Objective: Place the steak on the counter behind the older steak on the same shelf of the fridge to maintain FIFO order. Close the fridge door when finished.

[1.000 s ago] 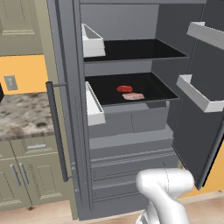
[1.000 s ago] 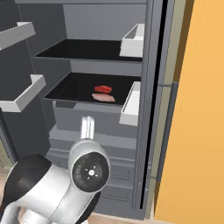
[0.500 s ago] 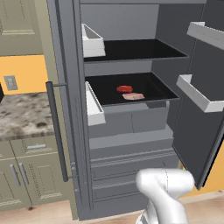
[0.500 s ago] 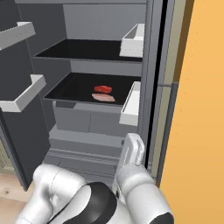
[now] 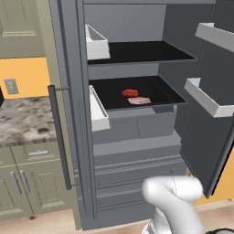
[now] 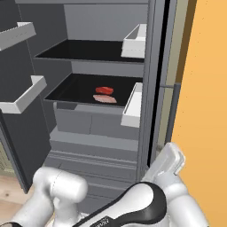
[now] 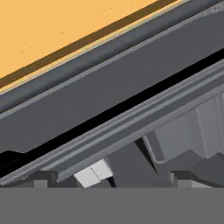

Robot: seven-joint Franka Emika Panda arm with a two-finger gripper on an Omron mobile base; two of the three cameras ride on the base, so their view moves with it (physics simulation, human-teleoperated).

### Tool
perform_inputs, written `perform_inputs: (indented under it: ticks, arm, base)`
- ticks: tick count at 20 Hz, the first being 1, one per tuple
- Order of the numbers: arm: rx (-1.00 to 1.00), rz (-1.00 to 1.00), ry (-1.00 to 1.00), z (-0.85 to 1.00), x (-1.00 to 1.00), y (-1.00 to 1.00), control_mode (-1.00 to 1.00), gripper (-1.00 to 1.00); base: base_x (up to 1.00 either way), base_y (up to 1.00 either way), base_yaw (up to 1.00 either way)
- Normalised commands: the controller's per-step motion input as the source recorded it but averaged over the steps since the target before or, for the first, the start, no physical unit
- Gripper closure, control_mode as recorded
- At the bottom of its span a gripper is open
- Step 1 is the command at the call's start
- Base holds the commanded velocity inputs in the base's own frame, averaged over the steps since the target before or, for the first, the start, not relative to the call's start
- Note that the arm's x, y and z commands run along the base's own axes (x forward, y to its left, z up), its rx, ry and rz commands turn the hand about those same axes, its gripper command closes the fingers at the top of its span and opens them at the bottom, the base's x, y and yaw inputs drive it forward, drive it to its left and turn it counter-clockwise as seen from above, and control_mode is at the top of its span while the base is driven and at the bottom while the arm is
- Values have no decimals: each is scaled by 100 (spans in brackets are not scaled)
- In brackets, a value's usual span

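Steak [image 5: 130, 92]: bright red chunk, lies on fridge shelf [image 5: 160, 87] just behind older steak [image 5: 139, 100], the pale flat slab nearer the front rim; the 2 look touching or nearly so. FIFO placement thus appears done. Fridge door [image 5: 205, 137] stands wide open w/ white bins on its inner face, so closing is the 1 step left. Pincer [image 7: 109, 186]: tips apart, nothing between them, low beside the fridge's right edge. Bench [image 5: 23, 123] at left carries no meat.
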Motion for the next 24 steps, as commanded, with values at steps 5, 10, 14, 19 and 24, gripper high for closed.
perform_inputs:
  ticks: [5,10,14,19,24]
  arm:
    - [15,0,0,-30,57,-62,-100,-100]
    - [8,1,0,-29,64,-44,-100,-100]
    - [0,7,0,-34,67,-24,-100,-100]
    - [0,21,0,-36,50,-31,-100,-100]
    - [0,13,0,-24,24,-39,-100,-100]
  base:
    - [0,0,0]
    - [0,0,0]
    - [0,0,0]
    - [0,0,0]
    - [0,0,0]
